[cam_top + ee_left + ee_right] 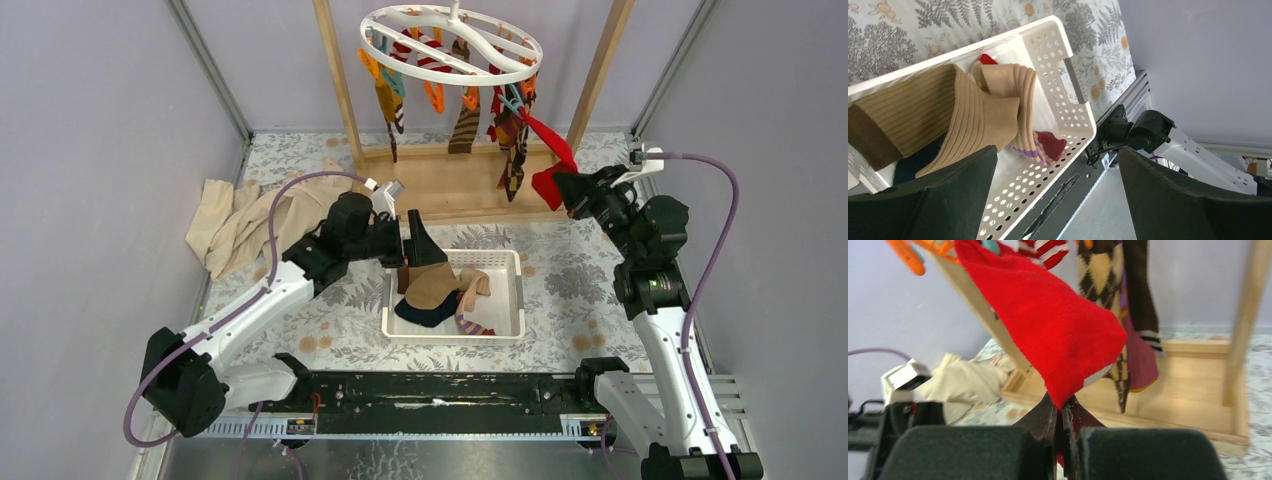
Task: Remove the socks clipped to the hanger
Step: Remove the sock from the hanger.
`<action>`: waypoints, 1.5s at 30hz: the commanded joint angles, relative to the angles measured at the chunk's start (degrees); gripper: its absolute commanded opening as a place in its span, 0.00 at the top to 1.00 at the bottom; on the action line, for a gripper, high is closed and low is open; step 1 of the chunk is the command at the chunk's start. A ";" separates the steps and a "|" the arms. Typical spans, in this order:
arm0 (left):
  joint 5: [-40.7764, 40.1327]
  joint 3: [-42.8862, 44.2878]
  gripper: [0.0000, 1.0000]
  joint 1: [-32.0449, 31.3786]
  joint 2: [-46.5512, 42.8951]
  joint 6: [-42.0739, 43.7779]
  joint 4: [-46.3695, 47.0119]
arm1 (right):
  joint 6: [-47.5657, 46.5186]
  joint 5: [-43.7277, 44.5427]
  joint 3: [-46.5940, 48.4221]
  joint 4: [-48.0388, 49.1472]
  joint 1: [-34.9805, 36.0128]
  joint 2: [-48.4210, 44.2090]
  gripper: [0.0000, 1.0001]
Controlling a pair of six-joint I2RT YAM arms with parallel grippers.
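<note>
The white ring hanger (450, 42) hangs from the wooden rack at the back, with several socks (512, 150) clipped under it. A red sock (548, 155) stretches from a clip on the hanger's right side down to my right gripper (572, 190), which is shut on its lower end (1060, 410). In the right wrist view the red sock (1048, 325) runs taut up to the clips, argyle and striped socks (1100, 280) behind it. My left gripper (418, 240) stands open over the white basket's (512, 262) left end, nothing between its fingers (938, 200).
The basket (1068, 105) holds tan, navy, red and purple-striped socks (973, 115). A large beige cloth (240, 225) lies at the left. The wooden rack's base (460, 185) and posts stand behind the basket. A black rail (440, 390) runs along the near edge.
</note>
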 commanded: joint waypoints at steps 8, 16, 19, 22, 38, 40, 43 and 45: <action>-3.81 -0.27 0.01 -1.12 -5.00 -2.20 7.80 | 2.02 -8.08 8.87 -4.67 16.67 4.85 1.00; -4.45 -0.66 0.01 -1.20 -6.52 -2.56 7.63 | -2.55 -1.04 14.13 -9.87 29.69 12.42 1.00; -4.85 -0.52 0.01 -1.21 -6.78 -2.26 7.11 | -3.40 -0.18 15.72 -10.61 31.63 14.76 1.00; -5.07 -0.53 0.01 -1.21 -6.95 -1.99 6.75 | -3.92 0.29 16.87 -10.75 33.11 16.16 1.00; -5.25 -0.35 0.01 -1.18 -5.80 -2.01 7.10 | -4.30 4.42 14.10 -13.93 33.90 15.57 1.00; -5.39 -0.19 0.01 -1.20 -5.85 -2.03 7.06 | -3.92 5.40 13.38 -13.94 33.88 15.39 1.00; -5.53 0.71 0.01 -1.15 -5.58 -2.52 6.39 | -3.35 7.74 12.61 -13.95 33.86 14.91 1.00; -5.69 1.63 0.01 -1.20 -5.09 -3.07 6.11 | -3.28 8.94 12.26 -13.65 33.84 14.46 1.00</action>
